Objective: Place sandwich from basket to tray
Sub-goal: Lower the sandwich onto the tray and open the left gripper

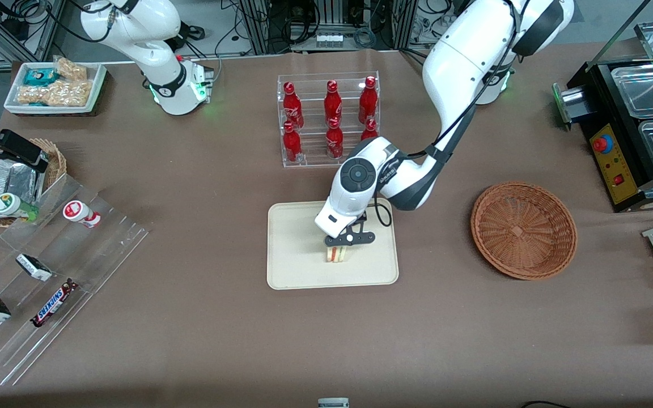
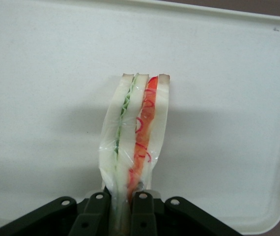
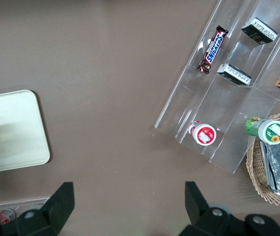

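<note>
Now: sandwich over the tray, release pending.

The gripper (image 1: pixel 342 242) hangs low above the tray (image 1: pixel 298 266), its fingers (image 2: pixel 142 214) pinched on the wrapped sandwich (image 2: pixel 136 137), which stands on edge and seems to touch the tray surface (contact itself is hard to confirm). The basket (image 1: pixel 524 229) sits vacant, toward the working arm's end of the table. This looks like the placing step; next the fingers should part, then lift straight up without toppling the wedge.
</note>
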You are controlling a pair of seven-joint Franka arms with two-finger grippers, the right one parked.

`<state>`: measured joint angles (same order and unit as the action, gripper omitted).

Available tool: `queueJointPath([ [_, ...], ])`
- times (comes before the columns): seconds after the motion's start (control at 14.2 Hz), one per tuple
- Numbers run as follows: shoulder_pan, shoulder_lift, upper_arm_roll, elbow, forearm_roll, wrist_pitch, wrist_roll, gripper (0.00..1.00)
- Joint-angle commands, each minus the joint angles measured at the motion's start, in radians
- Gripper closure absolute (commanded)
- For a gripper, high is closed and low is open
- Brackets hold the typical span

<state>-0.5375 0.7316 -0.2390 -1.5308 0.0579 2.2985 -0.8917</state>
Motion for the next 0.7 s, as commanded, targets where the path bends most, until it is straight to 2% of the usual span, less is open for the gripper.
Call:
queueJointPath([
  [0.0, -0.010, 0.029, 0.007, 0.049, 0.017, -0.001, -0.100, 0.76],
  [0.07, -0.010, 0.029, 0.007, 0.049, 0.017, -0.001, -0.105, 0.72],
  [0.14, -0.010, 0.029, 0.007, 0.049, 0.017, -0.001, -0.107, 0.58],
  [0.21, -0.010, 0.029, 0.007, 0.049, 0.017, -0.001, -0.107, 0.15],
  [0.28, -0.010, 0.025, 0.007, 0.049, 0.017, -0.001, -0.107, 0.00],
  [0.63, 0.004, -0.121, 0.012, 0.044, 0.020, -0.077, -0.104, 0.00],
])
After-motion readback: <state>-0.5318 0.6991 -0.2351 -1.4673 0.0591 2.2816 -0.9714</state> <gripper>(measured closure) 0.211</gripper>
